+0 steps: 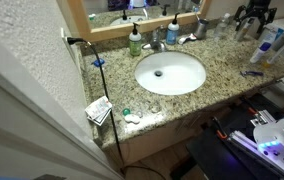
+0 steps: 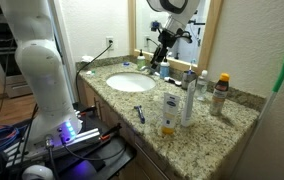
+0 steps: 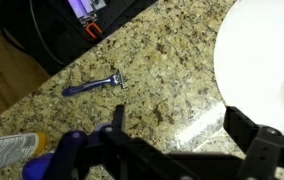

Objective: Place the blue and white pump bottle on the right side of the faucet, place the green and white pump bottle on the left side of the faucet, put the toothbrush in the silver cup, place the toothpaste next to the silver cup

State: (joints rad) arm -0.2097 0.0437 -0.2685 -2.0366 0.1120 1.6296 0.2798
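Note:
The chrome faucet [image 1: 157, 42] stands behind the white sink [image 1: 170, 72]. The green and white pump bottle [image 1: 135, 40] is beside the faucet on one side, and the blue and white pump bottle [image 1: 172, 32] is on the other. My gripper [image 1: 253, 24] hangs open and empty over the granite counter, past the sink's end and near the tall bottles. It also shows in an exterior view [image 2: 159, 62]. In the wrist view its two fingers [image 3: 178, 135] are spread above bare counter next to the sink rim [image 3: 252, 50]. The silver cup stands to the right of the faucet; I cannot pick out the toothbrush or toothpaste with certainty.
A blue razor [image 3: 92, 86] lies on the counter near the front edge and also shows in an exterior view [image 2: 140, 113]. Tall white-and-blue bottles [image 2: 187, 95] and a brown bottle [image 2: 220, 92] stand at the counter's end. A small box [image 1: 99, 110] and small white items [image 1: 132, 117] sit at the other end.

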